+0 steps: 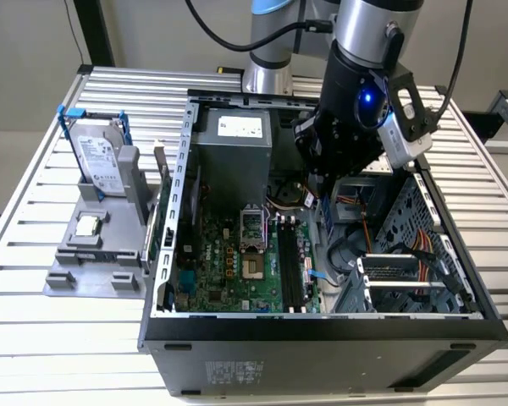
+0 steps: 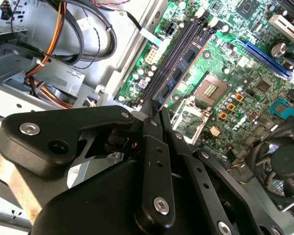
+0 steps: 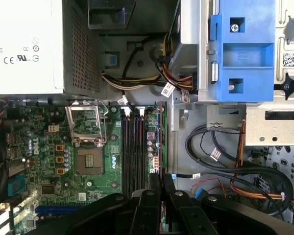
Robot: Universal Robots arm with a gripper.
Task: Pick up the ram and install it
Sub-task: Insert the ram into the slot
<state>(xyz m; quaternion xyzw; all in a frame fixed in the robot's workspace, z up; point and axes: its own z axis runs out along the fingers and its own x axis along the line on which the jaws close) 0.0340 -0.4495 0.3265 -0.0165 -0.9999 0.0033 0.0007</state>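
My gripper (image 1: 315, 194) reaches down into the open computer case (image 1: 178, 169), over the far right part of the green motherboard (image 1: 216, 262). In both wrist views its black fingers (image 2: 148, 115) are shut on the ram (image 2: 179, 73), a thin stick with black chips held on edge. In the first wrist view the ram (image 3: 159, 144) runs as a narrow line out from the gripper (image 3: 159, 177), parallel to the black memory slots (image 3: 134, 147) and just beside them. I cannot tell whether it touches a slot.
The silver power supply (image 1: 233, 148) and the open processor socket (image 1: 252, 245) lie close by. Cable bundles (image 3: 220, 152) and a blue drive bracket (image 3: 242, 49) crowd one side. On the exterior view's left, a grey fixture (image 1: 93, 262) holds a hard drive (image 1: 100, 161) and a small square chip (image 1: 86, 226).
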